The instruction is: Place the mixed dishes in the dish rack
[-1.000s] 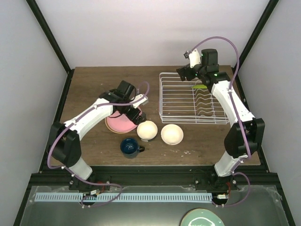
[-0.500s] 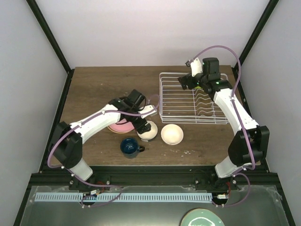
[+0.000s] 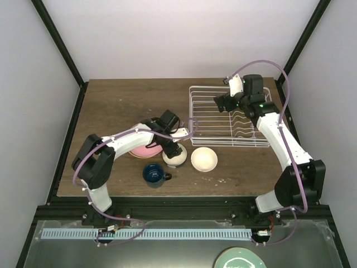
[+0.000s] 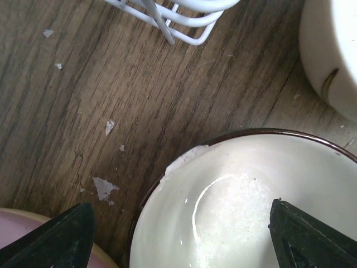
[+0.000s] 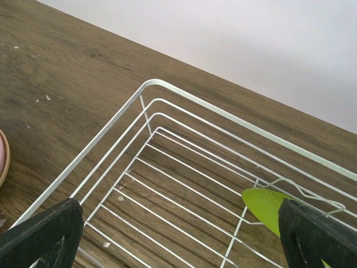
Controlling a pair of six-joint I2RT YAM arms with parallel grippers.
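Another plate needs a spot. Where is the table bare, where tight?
Bare: far-left table, left of the dish rack; also the near-right strip before the rack, right of the right bowl. Crowded: pink plate, left bowl and mug, packed together.

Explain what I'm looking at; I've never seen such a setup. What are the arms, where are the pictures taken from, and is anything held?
Two robot arms stand at the near edge of a table. One picture looks down from above and behind them; the other two come from a camera on each wrist. On the table are a pink plate, a dark blue mug, a left cream bowl, a right cream bowl and a white wire dish rack with a lime green plate in it. The left gripper hangs open over the left cream bowl; the right gripper is open above the dish rack. Neither holds anything.
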